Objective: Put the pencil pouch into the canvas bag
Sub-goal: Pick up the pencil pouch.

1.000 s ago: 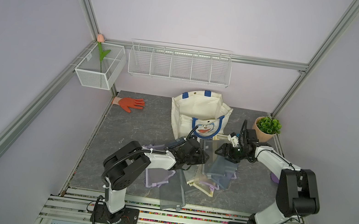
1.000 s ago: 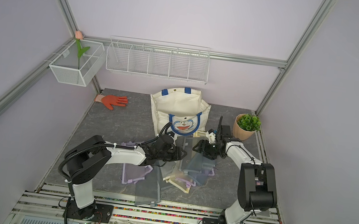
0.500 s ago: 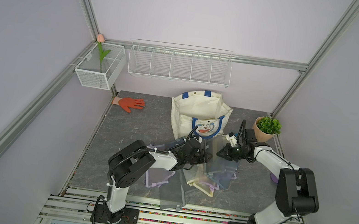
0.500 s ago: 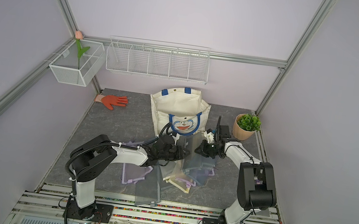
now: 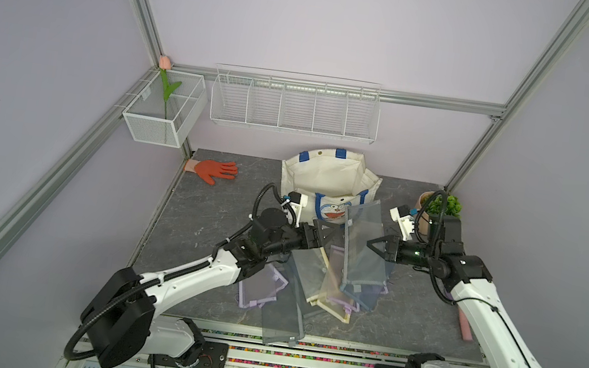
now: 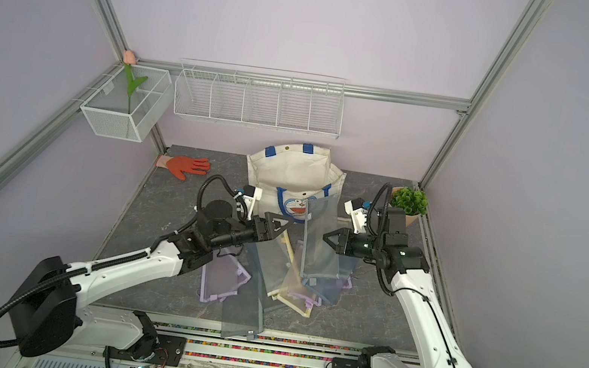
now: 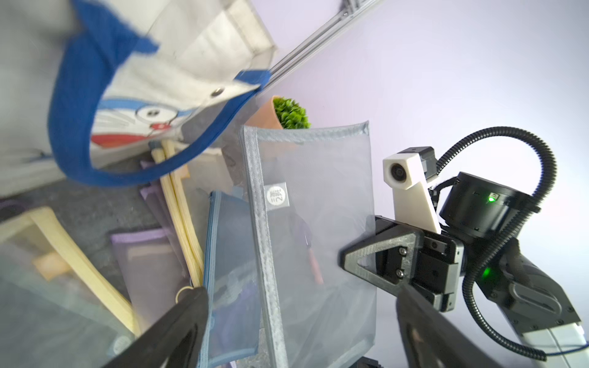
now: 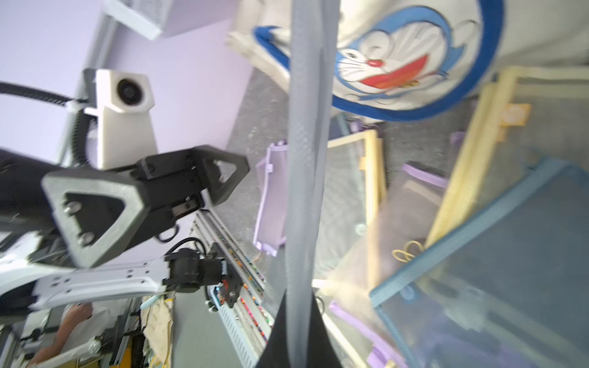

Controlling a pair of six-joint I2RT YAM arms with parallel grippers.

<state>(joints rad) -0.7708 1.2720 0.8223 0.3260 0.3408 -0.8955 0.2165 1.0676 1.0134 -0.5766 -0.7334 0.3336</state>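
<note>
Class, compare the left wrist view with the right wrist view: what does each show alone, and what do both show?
Only the left wrist view shows the potted plant and the flat face of the grey mesh pouch with its square label. Only the right wrist view shows a strip of coloured dots and that pouch edge-on. Both show the canvas bag with its cat face, the blue-edged pouch, the open left gripper and the right gripper shut on the grey pouch.

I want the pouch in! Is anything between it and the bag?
Nothing visible blocks the bag's open top. The pouch, pinched by the right gripper, stands before the bag's front wall and must probably go over it.
</note>
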